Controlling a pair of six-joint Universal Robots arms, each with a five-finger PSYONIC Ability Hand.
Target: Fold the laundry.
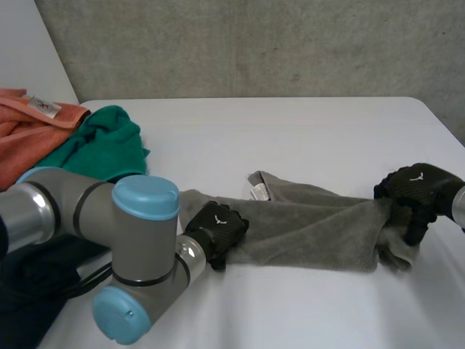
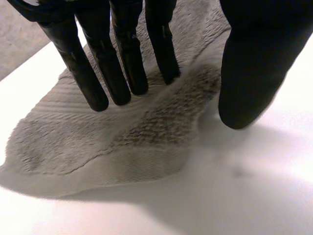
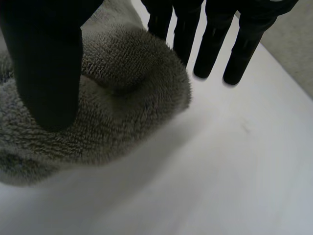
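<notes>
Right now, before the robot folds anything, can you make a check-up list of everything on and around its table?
Surface: white table, no spills seen.
Job's things: grey towel, a rumpled strip stretched between the hands.
Clutter: orange cloth and green cloth heaped at the far left, likely more laundry.
Hands: left hand open, fingers flat on the towel's left end; right hand at its right end, grip unclear.
Cables: nothing seen on the tabletop.
Surroundings: grey wall behind the table.

Grey towel (image 1: 305, 229), green cloth (image 1: 102, 145), orange cloth (image 1: 29, 131), wht table (image 1: 290, 138).
</notes>
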